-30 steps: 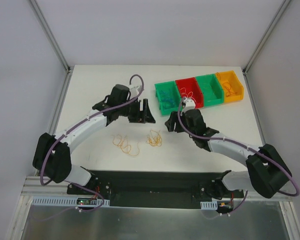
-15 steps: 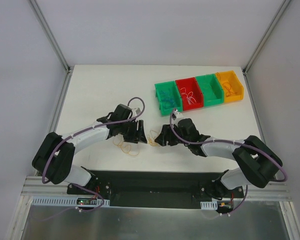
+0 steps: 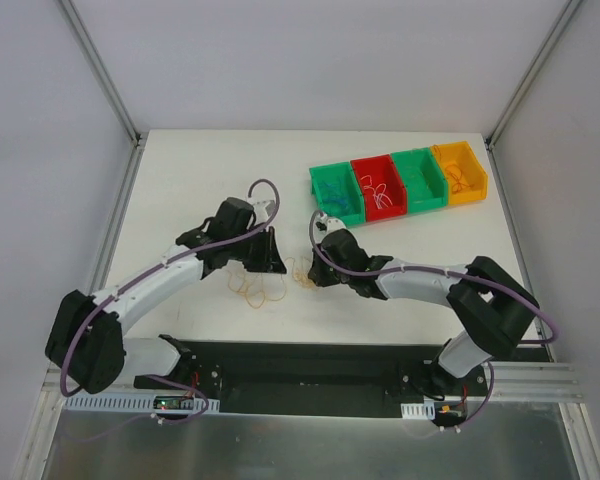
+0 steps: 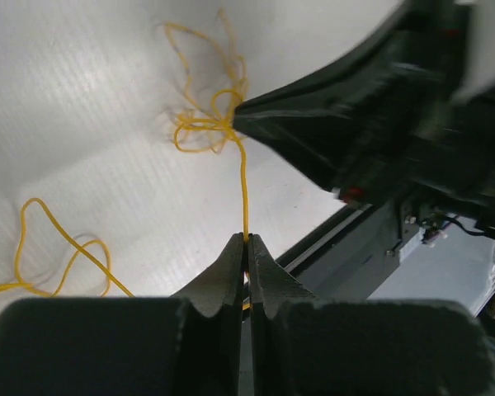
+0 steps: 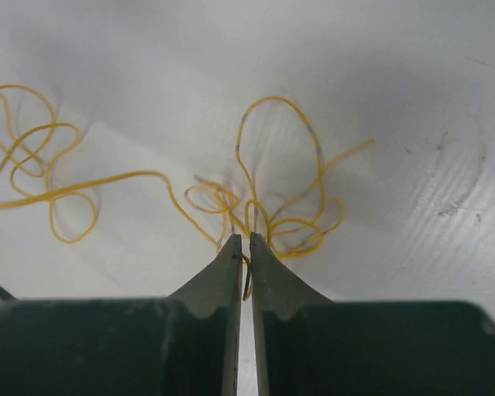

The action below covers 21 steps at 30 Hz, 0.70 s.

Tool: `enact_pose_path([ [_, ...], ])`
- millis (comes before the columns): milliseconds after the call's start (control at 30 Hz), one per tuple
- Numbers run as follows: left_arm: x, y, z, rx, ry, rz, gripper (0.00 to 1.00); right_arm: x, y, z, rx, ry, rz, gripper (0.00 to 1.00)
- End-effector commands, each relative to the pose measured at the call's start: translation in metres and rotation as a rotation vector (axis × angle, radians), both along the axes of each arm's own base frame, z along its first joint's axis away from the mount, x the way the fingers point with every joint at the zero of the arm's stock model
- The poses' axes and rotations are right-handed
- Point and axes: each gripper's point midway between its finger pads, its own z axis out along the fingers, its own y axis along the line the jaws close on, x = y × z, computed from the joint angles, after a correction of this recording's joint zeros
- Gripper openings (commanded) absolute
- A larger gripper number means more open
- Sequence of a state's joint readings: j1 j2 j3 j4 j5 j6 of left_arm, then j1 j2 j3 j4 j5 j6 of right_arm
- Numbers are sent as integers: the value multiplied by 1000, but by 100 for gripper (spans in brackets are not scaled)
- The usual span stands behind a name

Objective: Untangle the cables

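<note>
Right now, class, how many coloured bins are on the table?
4, in a row at the far right of the table: left green bin, red bin, right green bin, orange bin. None appears hidden.

- Two green bins (image 3: 420, 180).
- One red bin (image 3: 358, 186).
- One yellow bin (image 3: 480, 180).
- Two arms: left arm (image 3: 160, 270), right arm (image 3: 420, 285).
- Two end effectors: left end effector (image 4: 247, 243), right end effector (image 5: 241, 241).
- Tangled yellow cables (image 3: 258, 292) on desk (image 3: 200, 170): number indeterminate.

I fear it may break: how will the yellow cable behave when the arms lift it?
Probably floppy: the yellow cable lies in loose curls. Likely very light, being a hair-thin strand that the left fingers pinch. Hard pulling might tighten the knot or let it slip.
</note>
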<state>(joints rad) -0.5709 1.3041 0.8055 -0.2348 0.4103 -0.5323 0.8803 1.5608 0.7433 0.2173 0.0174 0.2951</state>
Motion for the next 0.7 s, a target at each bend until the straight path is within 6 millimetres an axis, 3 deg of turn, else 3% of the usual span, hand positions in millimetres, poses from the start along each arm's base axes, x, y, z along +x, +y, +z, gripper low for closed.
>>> enact_pose_path([
  [0, 11, -2, 93, -80, -229, -17, 0, 18, -24, -11, -148, 3, -154, 5],
  [233, 24, 33, 256, -123, -649, 112, 0, 24, -42, -8, -159, -19, -260, 3],
  [433, 12, 50, 364, -223, -885, 151, 0, 24, -47, -7, -158, -28, -278, 3],
  [567, 9, 55, 404, -252, -974, 167, 0, 25, -47, -3, -143, -40, -283, 11],
  [667, 13, 48, 400, -252, -962, 140, 0, 22, -39, 9, -91, -77, -215, 28],
])
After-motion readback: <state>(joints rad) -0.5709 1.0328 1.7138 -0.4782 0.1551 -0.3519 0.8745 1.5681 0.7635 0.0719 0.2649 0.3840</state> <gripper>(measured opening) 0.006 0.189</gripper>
